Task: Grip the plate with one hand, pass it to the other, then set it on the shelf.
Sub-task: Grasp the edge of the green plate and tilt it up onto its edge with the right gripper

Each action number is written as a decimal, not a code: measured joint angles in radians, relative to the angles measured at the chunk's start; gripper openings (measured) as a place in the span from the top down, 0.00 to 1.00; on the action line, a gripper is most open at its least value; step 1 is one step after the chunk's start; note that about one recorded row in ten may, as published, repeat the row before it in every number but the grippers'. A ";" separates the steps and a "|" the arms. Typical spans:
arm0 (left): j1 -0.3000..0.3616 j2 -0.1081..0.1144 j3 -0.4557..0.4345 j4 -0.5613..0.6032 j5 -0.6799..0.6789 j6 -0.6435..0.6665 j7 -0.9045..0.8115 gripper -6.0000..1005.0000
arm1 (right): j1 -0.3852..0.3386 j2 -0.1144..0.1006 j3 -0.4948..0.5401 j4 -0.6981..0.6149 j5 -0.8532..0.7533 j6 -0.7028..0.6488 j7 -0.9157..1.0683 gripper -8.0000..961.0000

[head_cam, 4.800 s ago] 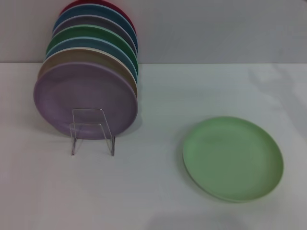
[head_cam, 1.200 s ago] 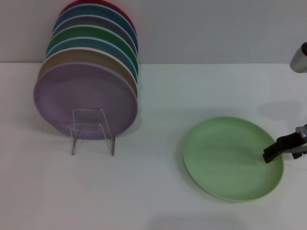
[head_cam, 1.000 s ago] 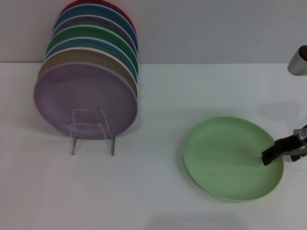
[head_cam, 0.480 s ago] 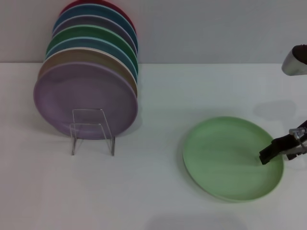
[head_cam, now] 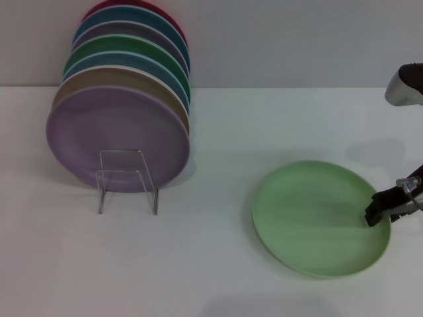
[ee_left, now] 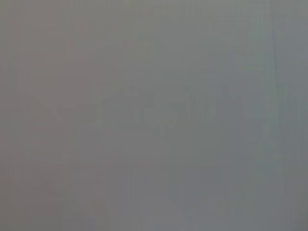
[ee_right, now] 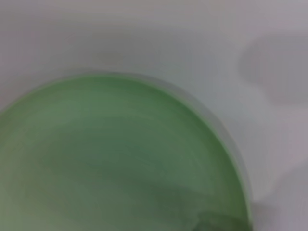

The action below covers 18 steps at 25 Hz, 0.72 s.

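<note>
The round, matte, pale mint-green plate (head_cam: 320,218) lies flat on the white desk (head_cam: 218,264), at about four o'clock in the head view, well apart from the small metal wire rack (head_cam: 127,179) at nine o'clock. That rack already carries a row of upright plates, a lilac plate (head_cam: 117,139) foremost.

The right end effector (head_cam: 378,212), black and two-fingered, comes in from the right and sits at the plate's three o'clock rim, one dark finger lying over the rim's inner face. Whether its fingers are apart or clamped on the rim cannot be told. The right wrist view shows the plate's green face (ee_right: 115,159) filling most of the picture. The left end effector is not in view.

The step in hand looks like the first one, gripping the plate. The next move probably calls for a firm pinch on the thin rim, then a lift that tilts the plate up for the hand-over.
</note>
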<state>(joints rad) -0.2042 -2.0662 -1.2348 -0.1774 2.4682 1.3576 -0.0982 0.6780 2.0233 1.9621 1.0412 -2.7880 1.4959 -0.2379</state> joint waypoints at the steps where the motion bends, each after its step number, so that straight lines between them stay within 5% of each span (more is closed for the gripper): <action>1: -0.001 0.000 0.000 0.001 0.000 0.000 0.000 0.14 | 0.000 0.000 0.000 0.000 0.000 0.000 0.000 0.49; 10: -0.008 0.000 0.000 0.004 0.000 -0.004 0.003 0.14 | -0.001 0.001 -0.002 0.017 0.000 0.002 -0.004 0.61; 18: -0.020 -0.001 0.002 0.008 0.000 -0.012 0.047 0.14 | 0.007 0.002 -0.002 0.000 -0.002 -0.002 -0.019 0.84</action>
<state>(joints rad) -0.2239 -2.0672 -1.2332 -0.1696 2.4682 1.3455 -0.0509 0.6850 2.0249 1.9604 1.0408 -2.7898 1.4938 -0.2574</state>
